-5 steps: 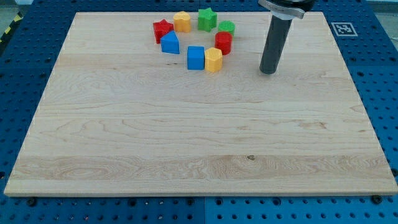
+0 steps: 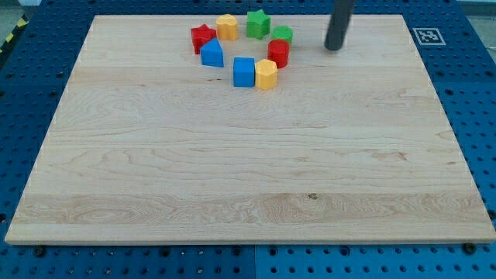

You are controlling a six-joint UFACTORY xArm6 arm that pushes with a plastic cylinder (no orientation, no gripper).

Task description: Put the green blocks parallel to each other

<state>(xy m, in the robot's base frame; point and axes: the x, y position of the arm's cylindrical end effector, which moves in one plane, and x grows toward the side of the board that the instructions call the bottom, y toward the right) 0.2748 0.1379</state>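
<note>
A green star-shaped block [image 2: 258, 23] sits near the view's top, with a smaller green block [image 2: 283, 34] just to its lower right, partly behind a red block [image 2: 278, 53]. My tip [image 2: 333, 48] rests on the board to the right of the cluster, about a block's width or more from the small green block and touching nothing.
The cluster forms a loose ring: a red star block [image 2: 202, 36], a yellow block [image 2: 226, 26], a blue block [image 2: 211, 53], a blue cube [image 2: 244, 71] and a yellow block [image 2: 266, 74]. The wooden board [image 2: 248, 170] lies on a blue perforated table with a fiducial tag [image 2: 427, 35].
My tip has moved toward the view's top, from level with the blue cube to level with the red block. No block has moved.
</note>
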